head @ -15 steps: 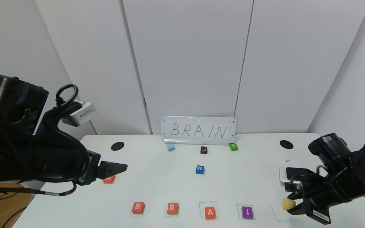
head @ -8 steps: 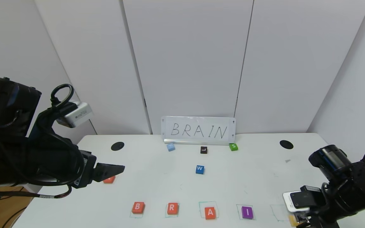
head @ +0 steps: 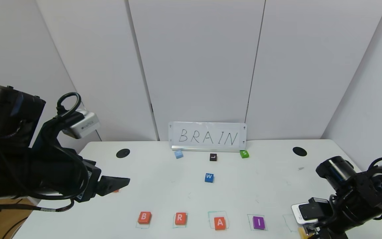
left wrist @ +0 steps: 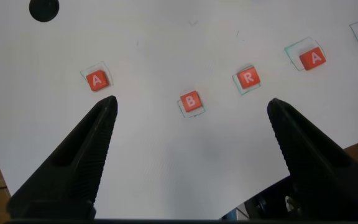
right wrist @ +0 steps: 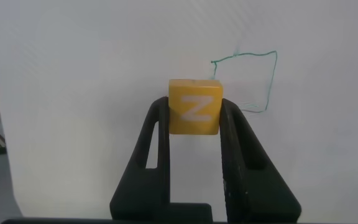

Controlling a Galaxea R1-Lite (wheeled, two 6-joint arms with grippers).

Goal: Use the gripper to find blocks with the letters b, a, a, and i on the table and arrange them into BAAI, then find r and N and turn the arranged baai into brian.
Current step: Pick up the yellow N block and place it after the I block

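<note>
On the white table (head: 164, 196) the near row reads B (head: 144, 217), R (head: 180, 218), A (head: 220, 222) and purple I (head: 259, 222), each on a green square. The fifth green square (head: 289, 223) is empty. My right gripper (head: 310, 234) is shut on the yellow N block (head: 304, 231) just past that square; the right wrist view shows the N (right wrist: 194, 106) clamped between the fingers (right wrist: 235, 130). My left gripper (head: 118, 182) is open and empty over the second A (head: 116, 190), which is mostly hidden. The left wrist view shows that A (left wrist: 96, 80), B (left wrist: 191, 102) and R (left wrist: 248, 77).
A BRAIN sign (head: 207, 136) stands at the back. In front of it are a pale blue block (head: 178, 154), a black L (head: 213, 157), a green S (head: 244, 153) and a blue W (head: 209, 177). Black holes sit at the far left (head: 122, 153) and far right (head: 299, 151).
My right gripper has carried the yellow N down and toward the table's near edge, beside the empty green square. My left gripper has shifted slightly and now covers more of the second A.
</note>
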